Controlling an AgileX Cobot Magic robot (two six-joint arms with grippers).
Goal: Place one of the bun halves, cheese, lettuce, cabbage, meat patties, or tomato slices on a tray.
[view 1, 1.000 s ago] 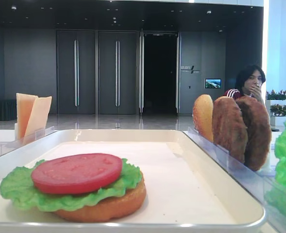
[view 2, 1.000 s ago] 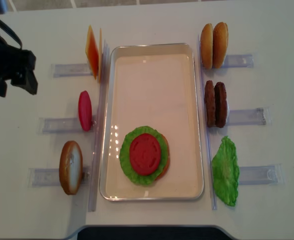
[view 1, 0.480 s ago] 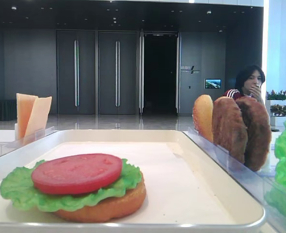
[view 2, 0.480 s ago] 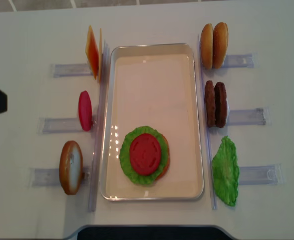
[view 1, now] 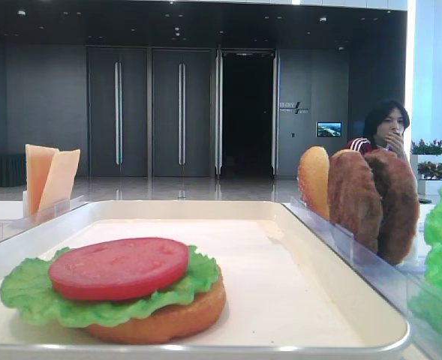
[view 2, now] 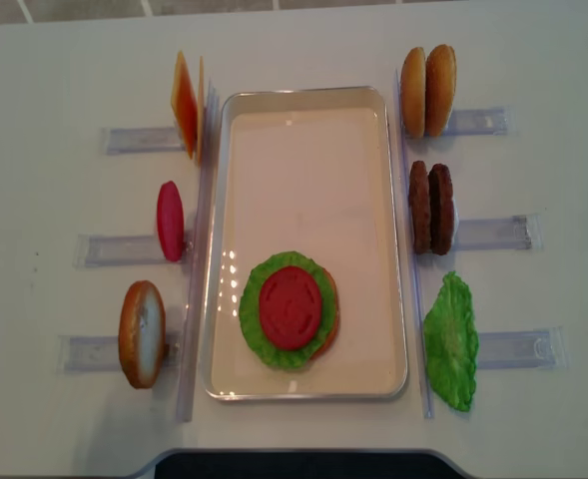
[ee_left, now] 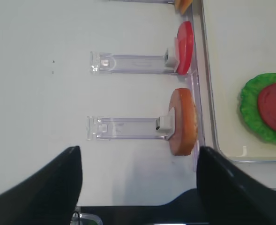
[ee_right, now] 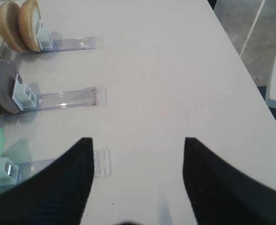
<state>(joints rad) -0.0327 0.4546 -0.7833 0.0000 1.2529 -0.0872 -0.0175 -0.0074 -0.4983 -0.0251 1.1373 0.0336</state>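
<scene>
The white tray [view 2: 303,98] holds a stack near its front: a bun half [view 1: 177,318], lettuce [view 2: 257,329] and a tomato slice [view 2: 291,306] on top. Left of the tray, cheese [view 2: 186,103], another tomato slice [ee_left: 185,41] and a bun half [ee_left: 183,121] stand upright in racks. On the right stand two bun halves [ee_right: 19,25], meat patties [view 2: 430,208] and a lettuce leaf [view 2: 451,341]. Cabbage is out of view. My left gripper [ee_left: 138,149] hangs open and empty over bare table beside the left bun half. My right gripper [ee_right: 138,139] is open and empty over the table's right side.
Clear plastic divider racks [view 2: 124,139] lie on both sides of the tray, with long clear strips [view 2: 196,259] along its edges. The table's right edge [ee_right: 250,75] is close to my right gripper. A person [view 1: 386,129] sits far behind the table.
The left arm has drawn back from the far left of the overhead view toward the near left edge, leaving only a dark sliver. The food has not moved.
</scene>
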